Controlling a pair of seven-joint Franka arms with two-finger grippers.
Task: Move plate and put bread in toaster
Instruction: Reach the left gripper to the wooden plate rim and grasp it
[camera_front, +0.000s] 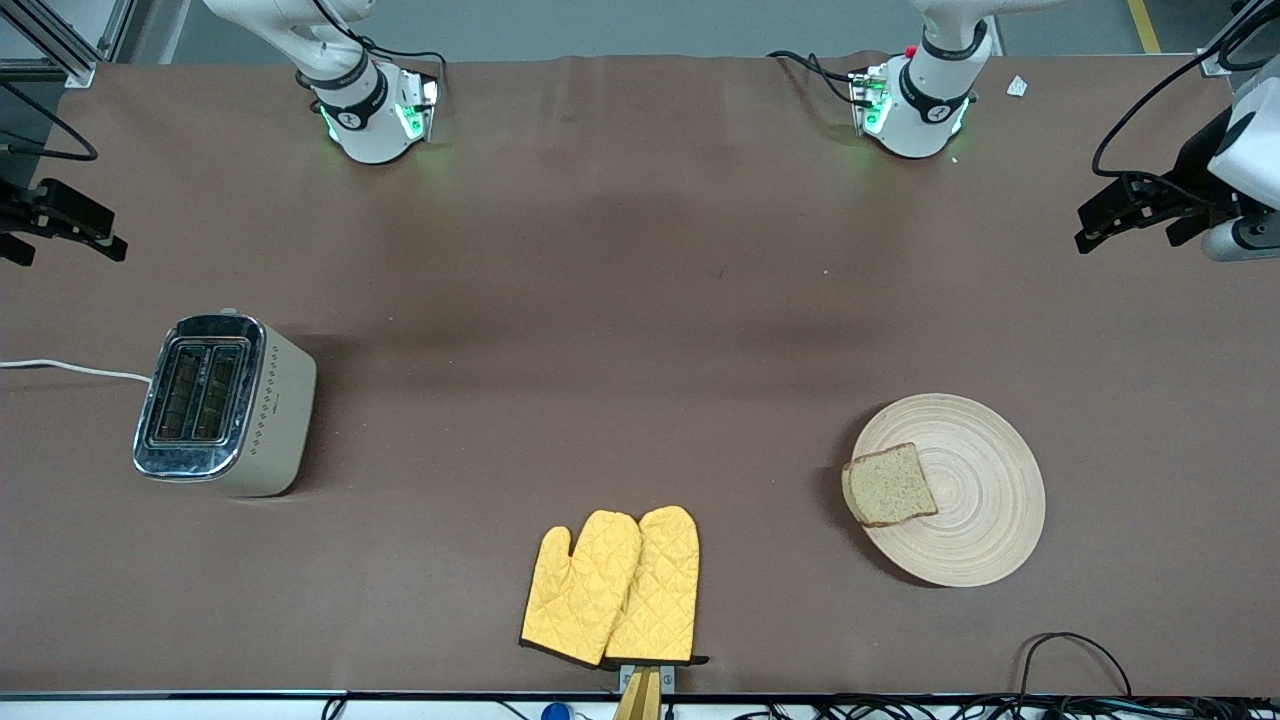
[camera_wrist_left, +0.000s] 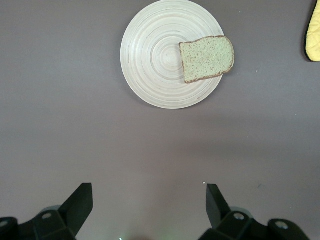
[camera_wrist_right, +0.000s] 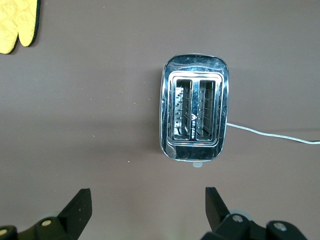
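The pale wooden plate (camera_front: 975, 520) lies toward the left arm's end of the table, near the front camera. The brown speckled bread (camera_front: 890, 487) lies flat on it and overhangs its rim on the side toward the right arm's end. Both also show in the left wrist view: the plate (camera_wrist_left: 150, 60) and the bread (camera_wrist_left: 206, 58). The beige toaster (camera_front: 225, 405) stands at the right arm's end, its slots empty in the right wrist view (camera_wrist_right: 195, 117). My left gripper (camera_front: 1120, 215) (camera_wrist_left: 148, 192) is open and empty, up over bare table. My right gripper (camera_front: 70, 235) (camera_wrist_right: 148, 196) is open and empty, up over bare table beside the toaster.
A pair of yellow oven mitts (camera_front: 615, 585) lies at the table's front edge, between toaster and plate. The toaster's white cord (camera_front: 70, 368) runs off the table's end. Cables hang along the front edge. The tabletop is brown cloth.
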